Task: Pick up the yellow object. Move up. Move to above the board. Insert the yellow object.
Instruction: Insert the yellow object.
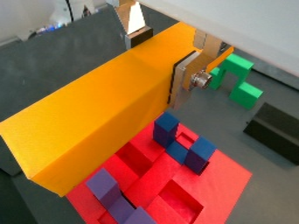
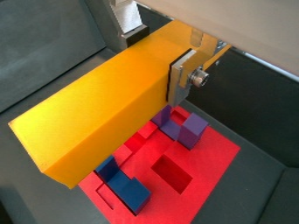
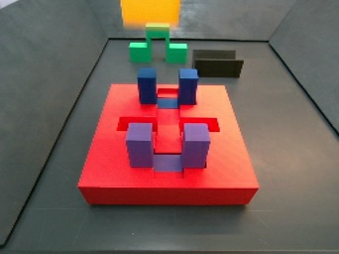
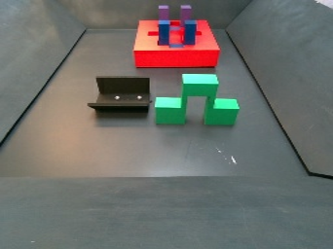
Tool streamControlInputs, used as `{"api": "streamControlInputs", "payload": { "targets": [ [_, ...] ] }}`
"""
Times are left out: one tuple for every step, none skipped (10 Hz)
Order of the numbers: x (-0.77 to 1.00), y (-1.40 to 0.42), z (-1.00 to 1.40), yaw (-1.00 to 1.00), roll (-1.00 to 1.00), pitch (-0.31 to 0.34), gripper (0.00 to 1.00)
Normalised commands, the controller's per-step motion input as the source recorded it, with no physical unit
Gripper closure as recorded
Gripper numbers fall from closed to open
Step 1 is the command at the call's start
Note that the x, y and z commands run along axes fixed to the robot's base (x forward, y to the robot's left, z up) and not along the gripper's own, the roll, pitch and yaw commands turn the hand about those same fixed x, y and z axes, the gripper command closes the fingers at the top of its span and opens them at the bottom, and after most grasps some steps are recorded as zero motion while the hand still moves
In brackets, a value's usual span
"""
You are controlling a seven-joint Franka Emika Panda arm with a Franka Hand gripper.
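My gripper (image 1: 162, 57) is shut on the yellow object (image 1: 100, 109), a long orange-yellow bar, with a silver finger on each long side near the middle; both wrist views show the grip (image 2: 158, 54) on the bar (image 2: 100, 109). The bar hangs in the air over the board (image 1: 222, 179), a red slab with cut-out slots, and does not touch it. Blue blocks (image 1: 184, 144) and purple blocks (image 1: 111, 194) stand on the board (image 2: 205, 162). In a side view the bar's end (image 3: 149, 12) shows high behind the board (image 3: 106, 149). In another side view the board (image 4: 178, 56) shows, but bar and gripper are out of view.
Green blocks (image 4: 196, 102) lie on the dark floor in front of the board and also show in a wrist view (image 1: 239, 79) and a side view (image 3: 159, 45). The black fixture (image 4: 120, 95) stands beside them (image 3: 219, 63). Grey walls enclose the floor.
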Motion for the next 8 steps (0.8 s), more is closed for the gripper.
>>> {"api": "streamControlInputs", "payload": {
  "targets": [
    [0.0, 0.0, -0.71, 0.11, 0.0, -0.09, 1.0],
    [0.0, 0.03, -0.77, 0.15, -0.04, -0.094, 1.0],
    [0.07, 0.0, -0.64, 0.15, 0.0, -0.067, 1.0],
    [0.07, 0.0, -0.65, 0.15, 0.05, -0.084, 1.0],
    [0.1, 0.0, -0.56, 0.13, 0.16, -0.08, 1.0],
    [0.15, 0.0, -0.49, 0.14, 0.23, -0.061, 1.0],
    [0.22, 0.0, -0.5, 0.14, 0.25, -0.05, 1.0],
    [0.25, 0.0, -0.47, 0.13, 0.26, -0.033, 1.0]
  ]
}}
